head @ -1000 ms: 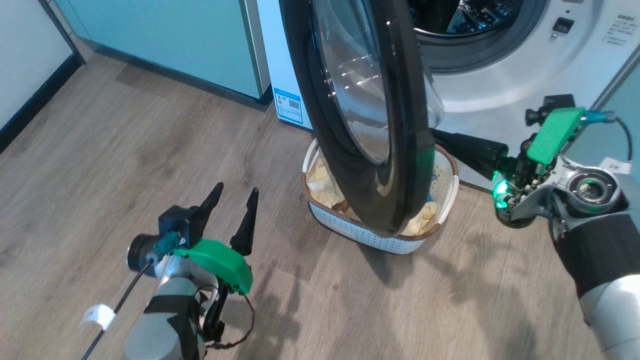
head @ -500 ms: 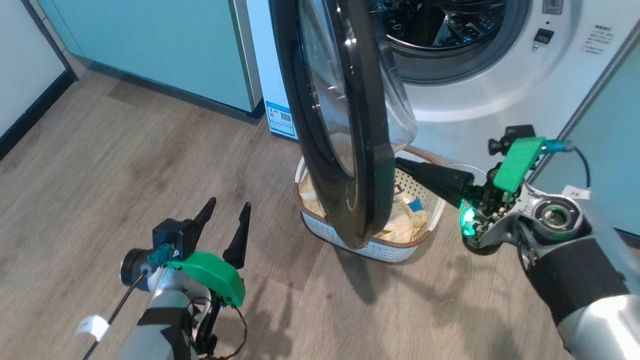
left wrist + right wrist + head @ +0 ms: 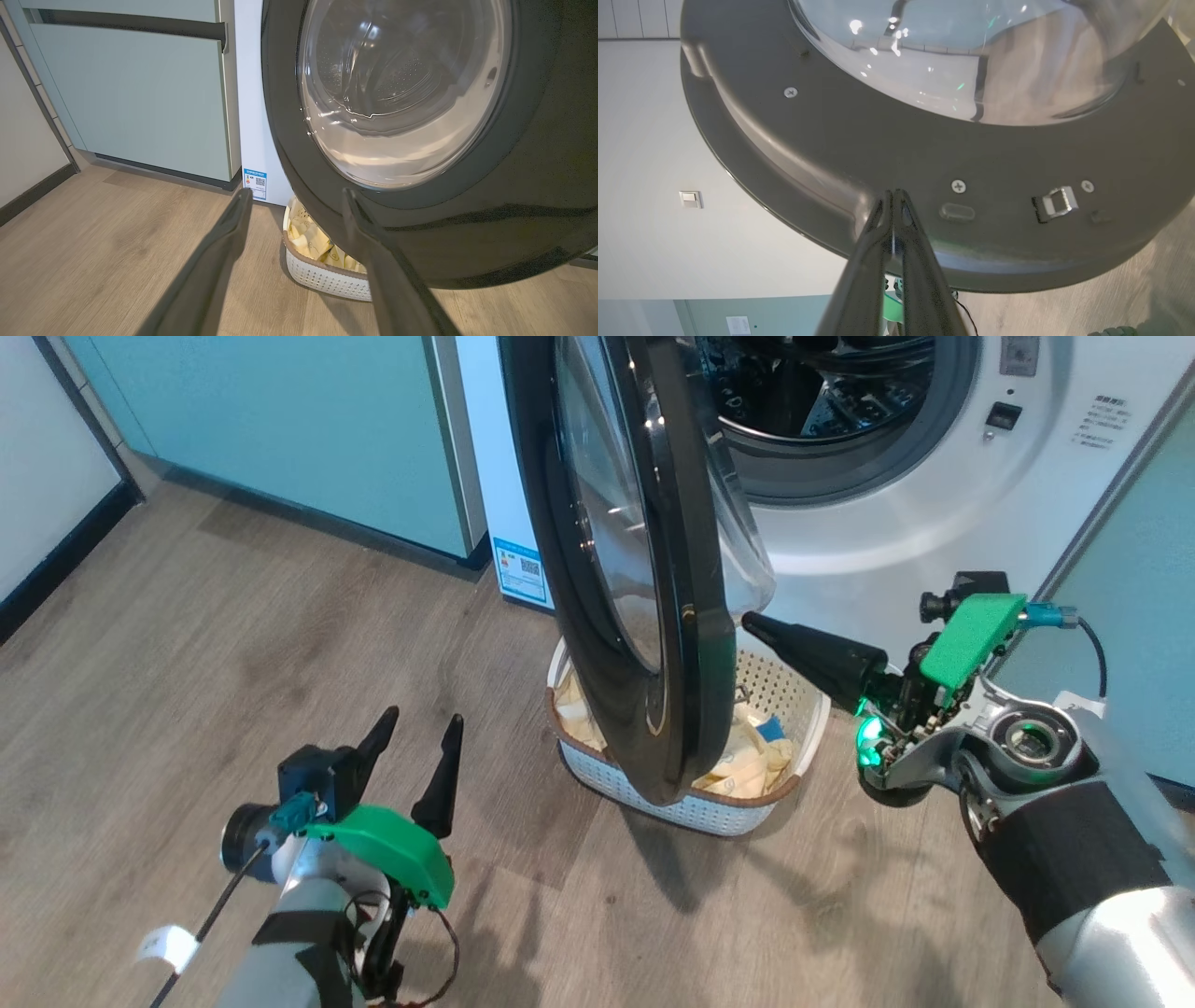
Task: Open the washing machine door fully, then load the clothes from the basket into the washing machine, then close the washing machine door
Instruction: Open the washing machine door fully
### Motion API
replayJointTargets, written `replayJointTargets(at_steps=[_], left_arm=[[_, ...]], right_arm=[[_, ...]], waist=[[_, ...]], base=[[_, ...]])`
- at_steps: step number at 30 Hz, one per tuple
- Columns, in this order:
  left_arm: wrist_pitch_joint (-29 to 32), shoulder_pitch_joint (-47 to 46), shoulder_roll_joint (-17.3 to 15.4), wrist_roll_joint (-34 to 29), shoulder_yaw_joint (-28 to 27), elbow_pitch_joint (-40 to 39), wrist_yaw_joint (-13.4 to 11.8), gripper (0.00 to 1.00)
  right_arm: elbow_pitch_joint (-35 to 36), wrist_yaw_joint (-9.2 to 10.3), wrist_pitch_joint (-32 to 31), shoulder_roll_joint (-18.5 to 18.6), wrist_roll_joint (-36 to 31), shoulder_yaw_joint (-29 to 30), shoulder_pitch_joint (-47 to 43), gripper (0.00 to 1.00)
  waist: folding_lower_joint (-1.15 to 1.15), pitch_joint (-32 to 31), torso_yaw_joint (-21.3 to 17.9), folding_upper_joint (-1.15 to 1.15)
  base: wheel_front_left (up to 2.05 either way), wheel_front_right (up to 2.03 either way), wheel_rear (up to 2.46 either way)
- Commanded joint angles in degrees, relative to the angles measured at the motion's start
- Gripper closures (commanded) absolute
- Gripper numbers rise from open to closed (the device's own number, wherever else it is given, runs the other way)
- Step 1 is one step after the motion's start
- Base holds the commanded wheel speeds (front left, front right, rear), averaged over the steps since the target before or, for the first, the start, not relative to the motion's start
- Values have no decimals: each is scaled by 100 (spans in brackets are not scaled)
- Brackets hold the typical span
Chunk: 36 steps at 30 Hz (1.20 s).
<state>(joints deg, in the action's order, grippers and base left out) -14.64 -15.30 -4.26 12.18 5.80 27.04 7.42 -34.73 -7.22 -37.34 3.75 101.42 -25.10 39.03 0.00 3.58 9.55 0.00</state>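
The door [image 3: 644,616] stands partly open, edge-on to the head camera, and hangs over the basket [image 3: 691,803]. The basket sits on the floor in front of the washer [image 3: 887,551], with the clothes [image 3: 747,761] heaped inside. The right gripper [image 3: 749,620] has its jaws pressed together into one point. That point is at the door's inner face, low on the black rim and to one side of the latch [image 3: 1057,203]; whether it touches cannot be told. The left gripper [image 3: 423,717] hovers over the floor, well apart from the door, jaws spread wide and holding nothing.

The door will likely feel stiff and fairly heavy, swinging only on its hinge arc. Its rim looks glossy and slippery, and a tip would skid off the bulging glass. The flat inner rim on the latch side, far from the hinge, looks like the best place to push. The clothes look light and limp, so pinching a top fold should lift them. The basket seems light enough to slide if bumped.
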Motion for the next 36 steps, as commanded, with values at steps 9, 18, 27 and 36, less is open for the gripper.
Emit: replayJointTargets(at_steps=[9,18,27,36], left_arm=[[-36,-136,-252,87,-206,-78,6,0],[-36,-215,-514,223,-279,-79,6,0],[-36,-254,-780,359,-499,-106,6,0],[-36,-197,-876,412,-652,-129,6,0]], right_arm=[[242,-26,215,-87,-58,398,-210,0],[728,-26,595,-36,-545,918,-712,0],[1553,-26,1446,155,-1182,1346,-1455,0],[2147,-26,2564,635,-1847,1312,-2063,0]], waist=[[0,-204,-191,0],[0,-329,-543,0],[0,-385,-954,0],[0,-461,-1260,0]], base=[[0,0,0],[0,0,0],[0,0,0],[0,0,0]])
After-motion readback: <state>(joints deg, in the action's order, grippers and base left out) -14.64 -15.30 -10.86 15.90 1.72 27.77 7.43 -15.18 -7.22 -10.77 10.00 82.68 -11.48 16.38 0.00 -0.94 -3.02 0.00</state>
